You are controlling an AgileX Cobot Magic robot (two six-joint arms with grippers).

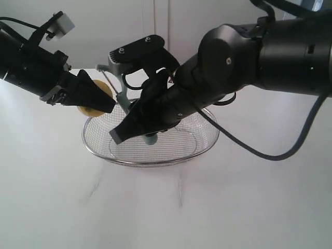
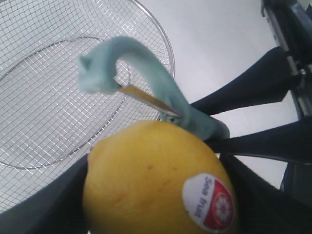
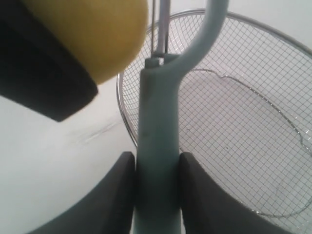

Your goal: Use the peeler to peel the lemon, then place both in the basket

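Note:
My left gripper [image 1: 99, 99] is shut on the lemon [image 2: 156, 180], a yellow fruit with a red-and-white sticker [image 2: 212, 203], held just above the left rim of the wire basket [image 1: 150, 161]. Dark fingers [image 2: 46, 207] press it from both sides. My right gripper [image 3: 157, 168] is shut on the pale teal handle of the peeler [image 3: 158, 141], above the basket. The peeler's curved head [image 2: 131, 56] and metal blade [image 2: 146, 97] are just beside the lemon [image 1: 102, 88]. In the exterior view the right gripper [image 1: 134, 124] reaches across toward the left one.
The basket [image 2: 44, 97] holds nothing and stands on a white table [image 1: 166, 207]. The right arm's bulky black body [image 1: 249, 57] hangs over the basket's right side, with a black cable [image 1: 270, 155] looping below it.

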